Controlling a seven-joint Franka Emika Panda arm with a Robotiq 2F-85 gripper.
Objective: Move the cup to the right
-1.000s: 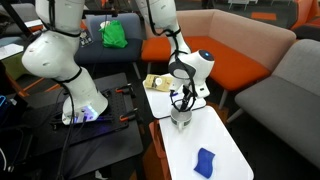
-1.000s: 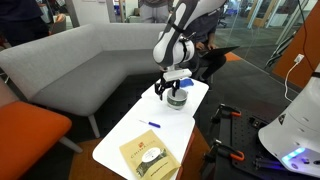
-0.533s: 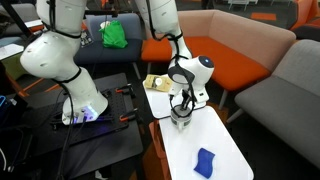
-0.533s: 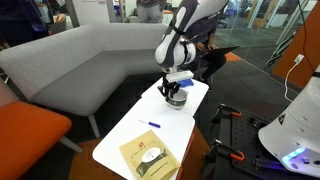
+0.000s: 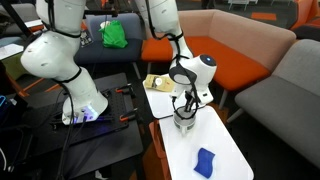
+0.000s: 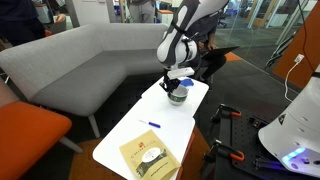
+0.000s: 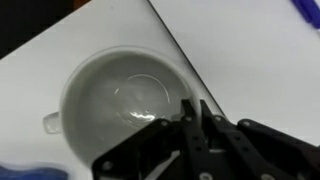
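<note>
The cup (image 5: 184, 121) (image 6: 179, 96) stands upright on the white table (image 5: 220, 140) in both exterior views. From the wrist view the cup (image 7: 120, 100) shows a pale round inside and a small handle at its left. My gripper (image 5: 185, 108) (image 6: 176, 86) hangs straight down over it. In the wrist view the gripper (image 7: 195, 112) is shut on the cup's rim at the right side, with one finger inside the bowl and one outside.
A flat blue object (image 5: 205, 161) lies on the table's end. A yellowish object (image 5: 155, 83) (image 6: 149, 157) lies at the opposite end, with a small blue pen (image 6: 152, 125) near it. Sofas surround the table, and its edges are close to the cup.
The open fingers have closed together on the cup's rim, and the gripper has sunk slightly. The cup has shifted slightly toward the flat blue object.
</note>
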